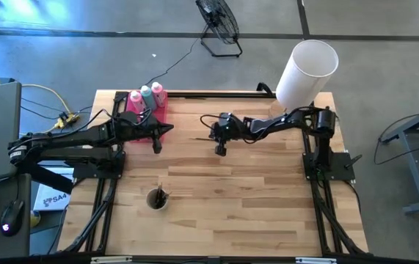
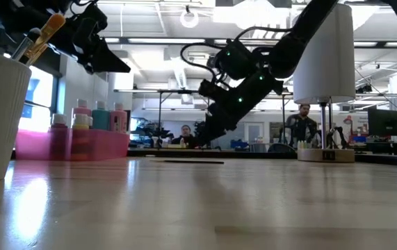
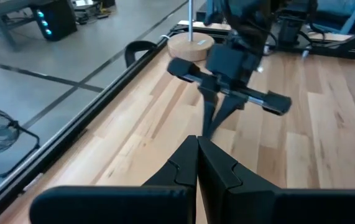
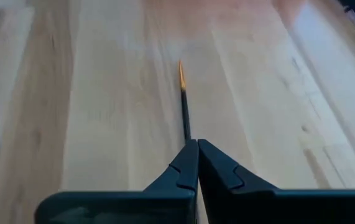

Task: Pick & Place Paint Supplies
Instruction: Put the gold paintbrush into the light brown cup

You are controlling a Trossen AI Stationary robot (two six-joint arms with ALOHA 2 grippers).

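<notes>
**Lining up on the loose brush**

My right gripper point(image 4: 197, 144), jaws closed and empty, hovers over the thin dark-handled, orange-tipped brush point(image 4: 184, 106) lying at table centre, twelve o'clock ahead. Next I must open, descend. Left gripper point(image 1: 155, 146) waits closed.

I count three squeeze bottles point(image 1: 145, 96): two pink, one teal. One pink tray point(image 1: 159, 117). One white cup point(image 1: 156, 199), at least two brushes inside. One loose brush point(image 4: 184, 102) on counter point(image 1: 253, 198). One white lampshade point(image 1: 306, 72).
</notes>
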